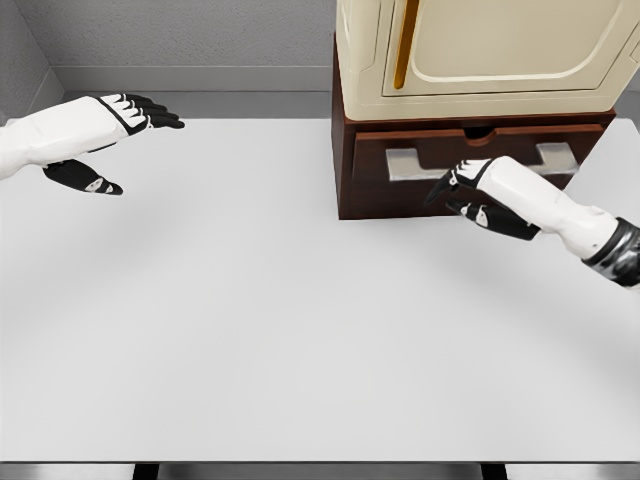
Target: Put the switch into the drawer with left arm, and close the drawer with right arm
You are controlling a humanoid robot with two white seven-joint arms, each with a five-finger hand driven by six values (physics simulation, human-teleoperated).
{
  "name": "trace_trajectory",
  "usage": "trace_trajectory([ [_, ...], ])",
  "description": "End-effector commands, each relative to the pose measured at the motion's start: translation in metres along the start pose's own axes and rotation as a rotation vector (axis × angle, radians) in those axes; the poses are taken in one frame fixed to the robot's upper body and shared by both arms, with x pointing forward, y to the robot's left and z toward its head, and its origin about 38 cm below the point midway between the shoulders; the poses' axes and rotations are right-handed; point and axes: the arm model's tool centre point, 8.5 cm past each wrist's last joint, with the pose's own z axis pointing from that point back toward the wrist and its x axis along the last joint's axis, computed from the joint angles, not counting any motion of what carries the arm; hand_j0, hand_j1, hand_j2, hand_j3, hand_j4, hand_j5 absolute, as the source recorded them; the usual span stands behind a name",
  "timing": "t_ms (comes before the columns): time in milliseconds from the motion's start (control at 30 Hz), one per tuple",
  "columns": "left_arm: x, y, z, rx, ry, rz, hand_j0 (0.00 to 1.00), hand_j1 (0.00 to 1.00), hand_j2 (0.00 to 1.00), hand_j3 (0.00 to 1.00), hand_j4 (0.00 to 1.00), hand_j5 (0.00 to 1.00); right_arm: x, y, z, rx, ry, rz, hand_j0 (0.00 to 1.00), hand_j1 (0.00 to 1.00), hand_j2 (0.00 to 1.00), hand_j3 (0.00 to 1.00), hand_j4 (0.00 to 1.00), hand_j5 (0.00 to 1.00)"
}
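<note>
A dark brown drawer unit [365,190] stands at the back right of the white table [250,320], with a cream appliance [480,55] on top. Its drawer front [420,140] carries a flat grey shape [405,162], partly hidden by my right hand; I cannot tell whether it is a handle or the switch. No separate switch shows on the table. My right hand [455,195] is against the drawer front, fingers relaxed and pointing left, holding nothing. My left hand [140,150] hovers at the far left over the table, fingers stretched out, empty.
A strip of floor separates the table's back edge from a grey wall [200,40]. The drawer unit and appliance fill the back right corner. The table's front edge [300,462] runs along the bottom of the view.
</note>
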Motion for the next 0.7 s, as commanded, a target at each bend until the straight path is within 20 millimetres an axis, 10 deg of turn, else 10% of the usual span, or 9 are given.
trace_trajectory([
  [0,-0.001,0.001,0.001,0.006,0.002,0.005,1.00,1.00,1.00,1.00,1.00,1.00,-0.003,0.001,-0.001,-0.005,0.007,-0.005,0.52,0.52,0.52,0.52,0.52,0.52],
  [667,0.000,0.001,0.001,0.005,0.002,0.004,1.00,1.00,1.00,1.00,1.00,1.00,-0.008,0.001,-0.008,-0.011,0.014,0.011,0.52,0.52,0.52,0.52,0.52,0.52],
])
